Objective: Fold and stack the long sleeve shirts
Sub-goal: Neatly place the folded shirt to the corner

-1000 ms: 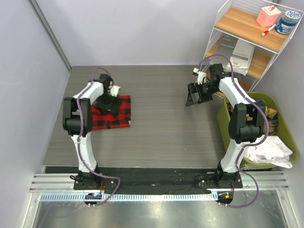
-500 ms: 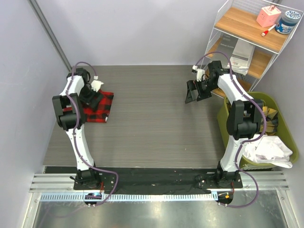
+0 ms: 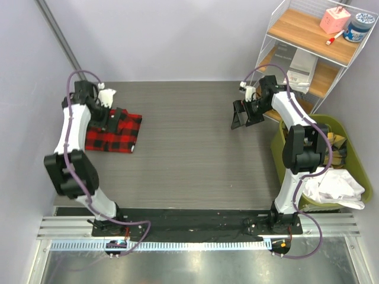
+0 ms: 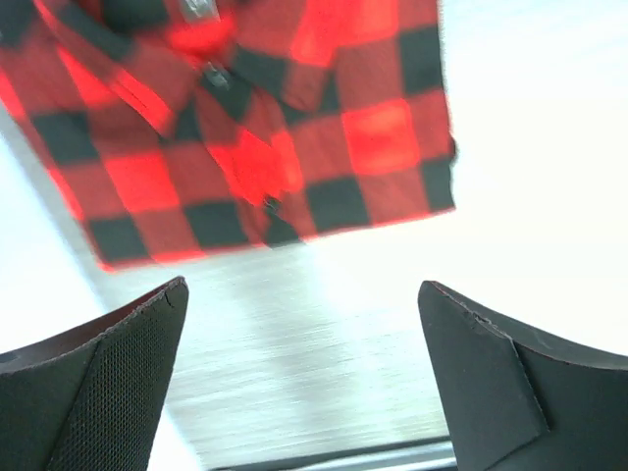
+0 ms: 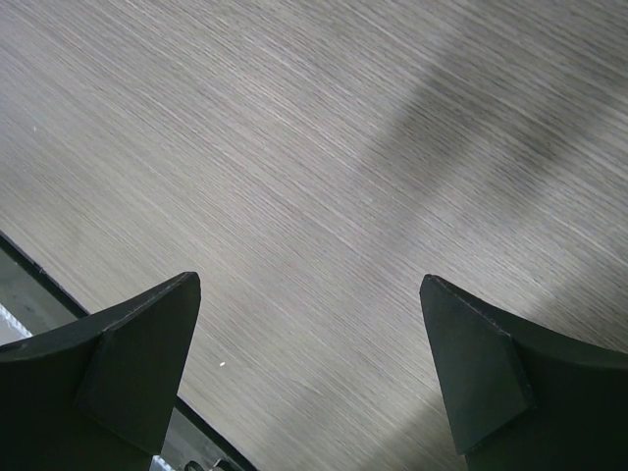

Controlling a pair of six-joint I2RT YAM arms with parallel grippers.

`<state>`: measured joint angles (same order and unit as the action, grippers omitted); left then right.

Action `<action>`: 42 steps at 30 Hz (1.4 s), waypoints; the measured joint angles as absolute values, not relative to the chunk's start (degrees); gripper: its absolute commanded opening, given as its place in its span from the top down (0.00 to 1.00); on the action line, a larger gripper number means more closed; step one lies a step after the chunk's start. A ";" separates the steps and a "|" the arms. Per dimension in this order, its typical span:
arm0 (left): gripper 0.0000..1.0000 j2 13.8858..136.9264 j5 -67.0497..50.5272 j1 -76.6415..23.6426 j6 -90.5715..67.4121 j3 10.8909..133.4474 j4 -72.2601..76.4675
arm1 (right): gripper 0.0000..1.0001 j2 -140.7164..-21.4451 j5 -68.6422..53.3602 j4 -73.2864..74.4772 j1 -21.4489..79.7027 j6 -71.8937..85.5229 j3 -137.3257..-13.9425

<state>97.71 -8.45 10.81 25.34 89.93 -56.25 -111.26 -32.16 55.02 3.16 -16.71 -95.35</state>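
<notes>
**Both grippers empty, shirt folded at left**

Left gripper (image 4: 302, 304) gapes wide, holding nothing, just off the folded shirt's (image 3: 112, 141) edge at far left. Right gripper (image 5: 309, 285), equally wide and empty, hangs over the table (image 5: 294, 147). The green bin (image 3: 276, 154) at right holds white cloth (image 3: 337, 186).

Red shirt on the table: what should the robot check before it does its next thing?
1. Red shirt lies folded flat on the table: ok.
2. Left gripper open and empty: ok.
3. Shirt clear of the left fingers: ok.
4. Right gripper open and empty, over bare table: ok.
5. Next shirt ready in the green bin: cannot tell; white, brown and dark cloth shows.
</notes>
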 measured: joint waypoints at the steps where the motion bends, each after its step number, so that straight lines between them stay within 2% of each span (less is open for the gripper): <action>1: 0.00 95.48 -8.71 10.79 24.75 87.57 -56.23 | 0.00 -111.26 -32.23 54.96 3.16 -16.58 -95.35; 4: 0.00 91.31 -8.80 10.79 22.63 78.13 -53.93 | 0.00 -111.26 -32.36 54.85 3.16 -16.19 -95.35; 9: 0.00 94.56 -6.02 10.81 19.94 68.16 -49.47 | 0.00 -111.26 -32.45 54.76 3.16 -15.97 -95.35; 16: 0.00 100.20 -0.64 10.83 17.61 66.67 -41.87 | 0.00 -111.11 -32.21 54.52 3.16 -15.90 -95.13; 22: 0.00 108.51 -0.08 10.92 13.50 72.99 -40.25 | 0.00 -110.98 -31.97 54.41 3.16 -15.90 -95.02; 38: 0.00 128.81 -1.13 10.90 6.96 102.94 -36.71 | 0.00 -111.28 -30.98 54.46 3.16 -15.90 -95.94; 42: 0.00 131.46 -1.37 10.92 7.01 107.18 -36.53 | 0.00 -111.74 -30.72 54.41 3.27 -15.90 -96.75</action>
